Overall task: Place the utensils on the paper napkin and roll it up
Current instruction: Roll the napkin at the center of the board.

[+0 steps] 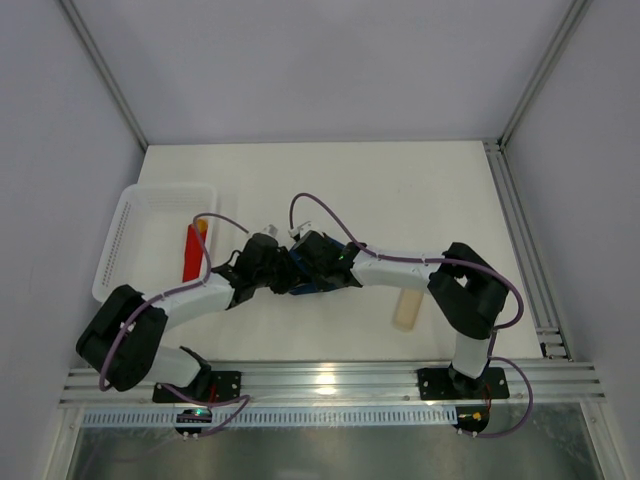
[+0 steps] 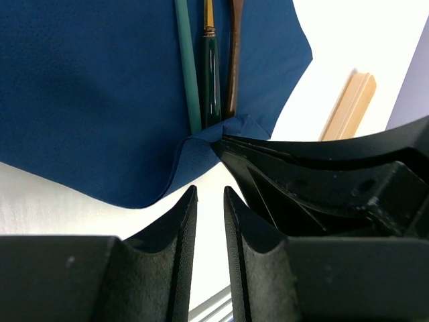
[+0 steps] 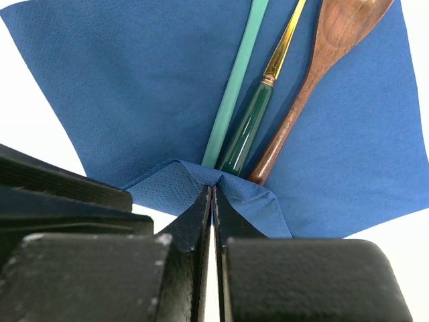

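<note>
Roll with right gripper (image 3: 212, 201) pinched shut on napkin (image 3: 134, 87) corner, lower centre, over utensils (image 3: 249, 127). Bring ajar, empty left gripper (image 2: 209, 218) alongside.

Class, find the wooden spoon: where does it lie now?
In the right wrist view the wooden spoon lies on the blue napkin, just right of the green-handled piece, its handle reaching the folded corner pinched by the right gripper.

— How many utensils (image 3: 247, 131) do you count?
— Three: one teal rod (image 3: 234, 87), one green-handled piece (image 3: 249, 121), one wooden spoon (image 3: 335, 40).
— Napkins?
— One navy paper napkin (image 3: 134, 87). Elsewhere on the desk (image 1: 420, 200): one white basket (image 1: 113, 245), one red block (image 1: 192, 258), one beige bar (image 1: 408, 310).
— Tools?
— Two, both mine: left tool (image 2: 209, 208), right tool (image 3: 212, 201).
</note>
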Motion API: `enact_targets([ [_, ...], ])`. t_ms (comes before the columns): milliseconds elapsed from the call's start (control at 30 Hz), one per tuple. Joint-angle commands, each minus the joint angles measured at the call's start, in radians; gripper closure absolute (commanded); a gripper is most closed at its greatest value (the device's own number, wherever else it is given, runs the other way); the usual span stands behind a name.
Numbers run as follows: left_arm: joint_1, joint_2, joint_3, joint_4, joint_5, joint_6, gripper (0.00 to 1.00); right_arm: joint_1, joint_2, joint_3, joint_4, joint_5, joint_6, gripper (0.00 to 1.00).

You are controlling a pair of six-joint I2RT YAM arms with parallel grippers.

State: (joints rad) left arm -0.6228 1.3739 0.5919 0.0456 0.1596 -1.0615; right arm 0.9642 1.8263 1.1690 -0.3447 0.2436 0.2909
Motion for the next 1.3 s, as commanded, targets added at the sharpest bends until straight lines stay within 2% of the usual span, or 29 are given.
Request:
enact_targets([
  [0, -0.009, 0.020, -0.003, 0.074, 0.003, -0.011, 0.76, -0.005, 0.002, 0.017, 0.032, 0.005, 0.011, 0.96],
  [233, -0.011, 0.062, -0.018, 0.114, 0.003, -0.022, 0.77, -0.009, 0.002, 0.012, 0.033, 0.005, 0.016, 0.96],
  [867, -0.012, 0.145, -0.023, 0.154, -0.009, -0.028, 0.92, -0.013, -0.002, 0.004, 0.038, -0.012, 0.017, 0.97],
  [1100, -0.012, 0.151, -0.029, 0.152, -0.015, -0.028, 0.92, -0.012, -0.012, 0.004, 0.035, -0.012, 0.021, 0.96],
  [1267, -0.012, 0.163, -0.030, 0.158, -0.014, -0.028, 0.95, -0.012, -0.033, -0.006, 0.035, -0.007, 0.025, 0.92],
])
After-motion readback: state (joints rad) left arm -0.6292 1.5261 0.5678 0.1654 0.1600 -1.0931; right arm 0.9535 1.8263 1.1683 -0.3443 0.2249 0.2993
